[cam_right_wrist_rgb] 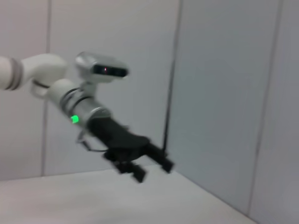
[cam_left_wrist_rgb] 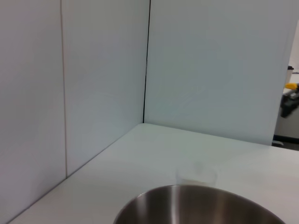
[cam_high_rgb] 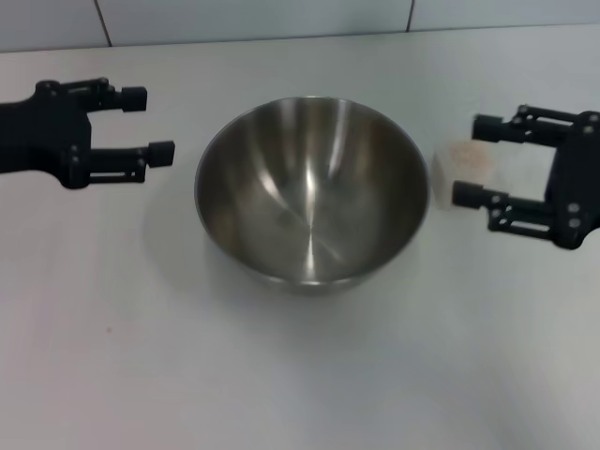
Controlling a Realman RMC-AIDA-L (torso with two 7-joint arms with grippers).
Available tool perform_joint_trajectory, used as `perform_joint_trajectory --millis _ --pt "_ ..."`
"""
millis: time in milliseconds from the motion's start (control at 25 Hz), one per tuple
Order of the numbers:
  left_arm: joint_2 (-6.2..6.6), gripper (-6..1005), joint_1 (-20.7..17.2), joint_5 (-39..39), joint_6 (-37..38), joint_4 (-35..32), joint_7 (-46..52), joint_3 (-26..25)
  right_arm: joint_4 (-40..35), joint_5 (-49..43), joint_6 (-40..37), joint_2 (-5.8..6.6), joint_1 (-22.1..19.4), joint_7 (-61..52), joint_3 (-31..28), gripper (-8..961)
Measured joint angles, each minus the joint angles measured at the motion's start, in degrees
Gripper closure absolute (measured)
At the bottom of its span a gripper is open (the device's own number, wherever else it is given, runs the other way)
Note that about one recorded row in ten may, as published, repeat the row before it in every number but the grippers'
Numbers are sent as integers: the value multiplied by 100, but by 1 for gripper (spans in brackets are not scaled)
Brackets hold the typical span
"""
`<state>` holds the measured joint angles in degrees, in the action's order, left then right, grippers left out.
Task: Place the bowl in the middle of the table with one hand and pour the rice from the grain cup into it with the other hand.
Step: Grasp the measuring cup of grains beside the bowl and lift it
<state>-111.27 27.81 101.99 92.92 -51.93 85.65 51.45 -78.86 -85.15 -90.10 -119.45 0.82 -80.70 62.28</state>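
The shiny steel bowl (cam_high_rgb: 312,192) stands upright and empty on the white table (cam_high_rgb: 300,375), about midway across it. My left gripper (cam_high_rgb: 148,125) hovers open just to the bowl's left, apart from its rim and holding nothing. To the right of the bowl sits the small clear grain cup (cam_high_rgb: 464,171) with pale rice (cam_high_rgb: 471,157) inside. My right gripper (cam_high_rgb: 477,161) is open, its fingertips well above the height of the cup, not closed on it. In the left wrist view the bowl's rim (cam_left_wrist_rgb: 201,198) fills the lower edge, with the grain cup (cam_left_wrist_rgb: 196,176) faintly beyond it.
White wall panels (cam_left_wrist_rgb: 93,84) close the table's far side and meet at a corner. The right wrist view shows my left arm (cam_right_wrist_rgb: 88,109) and left gripper (cam_right_wrist_rgb: 153,171) above the table in front of the wall. Bare tabletop lies in front of the bowl.
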Motion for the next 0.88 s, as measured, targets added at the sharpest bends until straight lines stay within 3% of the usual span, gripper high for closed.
perform_joint_trajectory --millis 280,880 --pt "-195 201 -192 25 85 -35 -323 29 764 411 23 -14 -27 433 -833 284" --pt "-299 201 -196 41 154 -22 -395 23 2527 748 -44 -4 -53 1553 -2066 285"
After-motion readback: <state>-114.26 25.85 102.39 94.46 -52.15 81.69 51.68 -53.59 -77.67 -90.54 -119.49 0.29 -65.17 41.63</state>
